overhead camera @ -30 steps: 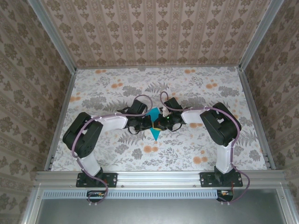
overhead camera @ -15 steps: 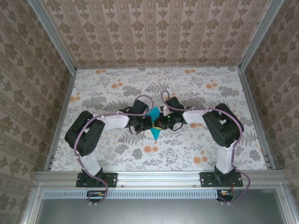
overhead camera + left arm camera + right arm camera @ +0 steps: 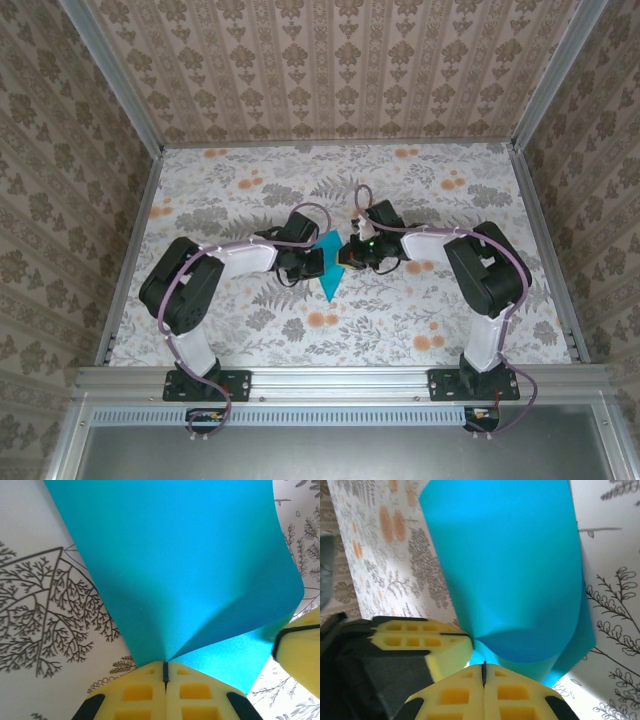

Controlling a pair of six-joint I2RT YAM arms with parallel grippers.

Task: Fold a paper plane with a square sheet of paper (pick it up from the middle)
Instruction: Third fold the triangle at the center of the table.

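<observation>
Three wallpapered walls [image 3: 340, 70] stand round the table [image 3: 470, 200], whose cover is printed with grey leaves and orange flowers. Both arms reach inward from the near rail and meet near the table's middle. There the left pincer [image 3: 312, 262] and the right pincer [image 3: 348, 256] face each other, with the teal-blue paper plane [image 3: 328, 282] between them, its sharp point toward the near edge.

From the left wrist, the left pincer [image 3: 165, 666] has its yellow pads pressed together on the paper plane [image 3: 175, 555], which puckers into their seam and fans out beyond. From the right wrist, the right pincer [image 3: 483, 669] is shut, with its tips over but not gripping the paper plane [image 3: 510, 570], whose sheet bulges just past the pads. The left pincer's pads [image 3: 415, 635] grip it just beside.
</observation>
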